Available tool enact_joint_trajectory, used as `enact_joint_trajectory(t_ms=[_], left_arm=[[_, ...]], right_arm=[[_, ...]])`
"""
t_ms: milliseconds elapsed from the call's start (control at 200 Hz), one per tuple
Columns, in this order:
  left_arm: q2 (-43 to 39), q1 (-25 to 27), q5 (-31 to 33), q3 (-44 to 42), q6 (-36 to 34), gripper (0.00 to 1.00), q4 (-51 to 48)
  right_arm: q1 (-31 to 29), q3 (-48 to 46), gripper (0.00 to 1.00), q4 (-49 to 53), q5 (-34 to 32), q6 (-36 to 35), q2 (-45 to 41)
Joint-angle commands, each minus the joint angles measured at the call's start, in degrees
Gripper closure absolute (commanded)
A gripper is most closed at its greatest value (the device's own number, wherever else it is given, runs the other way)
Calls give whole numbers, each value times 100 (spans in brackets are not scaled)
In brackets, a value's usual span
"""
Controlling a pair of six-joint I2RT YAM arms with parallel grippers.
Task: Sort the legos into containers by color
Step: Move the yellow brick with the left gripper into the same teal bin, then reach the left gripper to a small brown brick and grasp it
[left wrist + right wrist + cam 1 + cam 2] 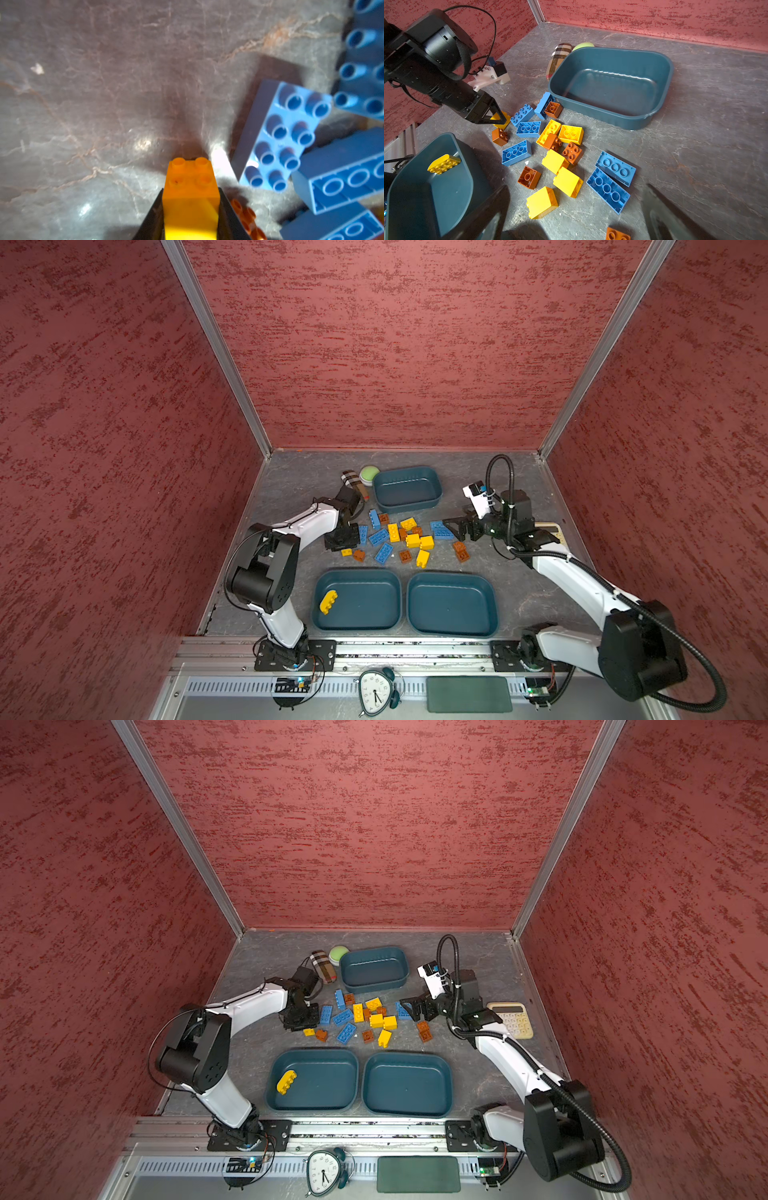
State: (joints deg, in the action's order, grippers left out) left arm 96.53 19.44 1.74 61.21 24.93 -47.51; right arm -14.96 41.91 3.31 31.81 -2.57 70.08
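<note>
Sorted: one yellow brick [328,601] lies in the near-left tub [376,616].
Empty: near-right tub [451,605]; far tub [407,489].
Left pincer [191,190]: clamped on a small yellow brick [191,176] at the pile's edge.
Right pincer [453,530]: jaws apart, over blue bricks [440,530].
Remaining: nearly all legos [413,540], unsorted on the surface [291,489].

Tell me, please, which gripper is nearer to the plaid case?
Left. The left gripper, holding a small yellow brick, sits just in front of the plaid case; the open right gripper is beyond the brick pile, farther off.
</note>
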Motion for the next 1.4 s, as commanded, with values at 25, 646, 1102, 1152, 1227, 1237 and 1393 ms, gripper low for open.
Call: enact_joint_trajectory(t_ms=[25, 646, 1102, 1152, 1227, 1237, 1393], left_arm=[[-721, 90, -7, 322, -172, 74, -868], [-3422, 1597, -660, -1041, 1966, 71, -2304], [-2796, 1257, -499, -971, 1211, 46, -1822], [-2774, 1113, -528, -777, 1060, 44, -1845], [-2629, 876, -604, -488, 757, 41, -1704], [-2593, 839, -609, -452, 712, 40, -1682], [-1792, 564, -536, 265, 97, 35, -1393]], right_arm=[[-16, 122, 1, -37, 100, 3, -39], [-18, 390, 1, -123, 410, -22, 324], [-22, 268, 1, -76, 308, -24, 163], [-18, 279, 1, -89, 291, -24, 151], [-19, 300, 1, -94, 298, -24, 155], [-17, 294, 1, -98, 299, -24, 155], [-16, 243, 1, -112, 317, 4, 112]])
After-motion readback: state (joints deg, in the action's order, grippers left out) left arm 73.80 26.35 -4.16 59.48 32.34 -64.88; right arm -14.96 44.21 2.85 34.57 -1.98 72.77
